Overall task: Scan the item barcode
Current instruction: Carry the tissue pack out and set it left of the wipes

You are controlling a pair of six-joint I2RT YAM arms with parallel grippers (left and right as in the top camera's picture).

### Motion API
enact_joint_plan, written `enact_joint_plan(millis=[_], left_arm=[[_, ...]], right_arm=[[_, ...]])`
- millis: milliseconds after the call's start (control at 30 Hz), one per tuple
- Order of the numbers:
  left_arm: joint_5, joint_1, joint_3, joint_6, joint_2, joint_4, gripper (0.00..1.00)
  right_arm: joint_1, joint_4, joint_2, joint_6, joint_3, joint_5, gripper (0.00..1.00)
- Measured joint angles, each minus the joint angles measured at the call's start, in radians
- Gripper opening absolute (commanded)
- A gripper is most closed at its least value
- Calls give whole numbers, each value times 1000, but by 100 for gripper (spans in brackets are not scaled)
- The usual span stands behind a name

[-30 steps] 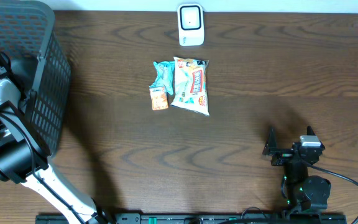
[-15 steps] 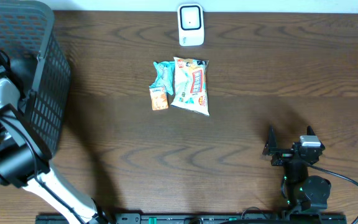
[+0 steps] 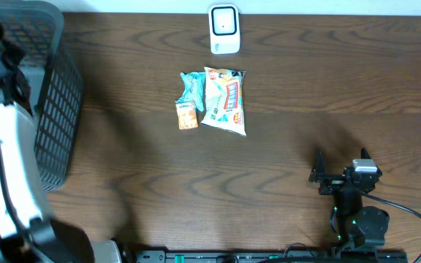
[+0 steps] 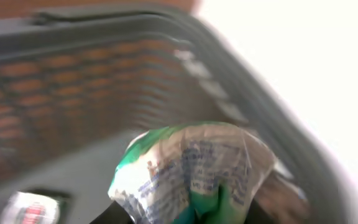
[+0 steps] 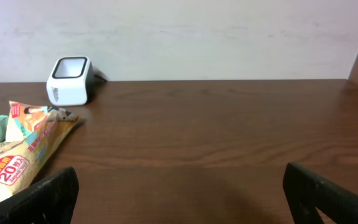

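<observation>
Since the left hand (image 4: 188,214) looks clamped on the green-and-white packet (image 4: 191,162) over the basket (image 4: 92,74), it should lift clear of the mesh, then release it by the other packets on the table; the right hand (image 5: 182,196) rests, fingers apart.

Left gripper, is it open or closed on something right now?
Shut on a packet. The left wrist view shows a crumpled green and white packet pinched at the left gripper, the basket wall behind it.
</observation>
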Motion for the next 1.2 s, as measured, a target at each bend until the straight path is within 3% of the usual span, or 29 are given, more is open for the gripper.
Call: enact_joint_plan(millis=[267,600,733,800,900,1000,1200], left_arm=[[257,-249,0,-26,-116,-86,22],[325,-547,0,-18,35,-267,23],[330,-613,0,-18,146,-277,42],[334,-633,0,-9,194,-278,61],[336,-655,0,-3,244,-281,64],[340,-665,0,-2,266,-282,77],[343,-663,0,0,266,-281,92]], right_arm=[[0,0,0,0,0,0,99],[0,0,0,0,0,0,99],[0,0,0,0,0,0,99],[0,0,0,0,0,0,99],[0,0,0,0,0,0,99],[0,0,0,0,0,0,99],[0,0,0,0,0,0,99]])
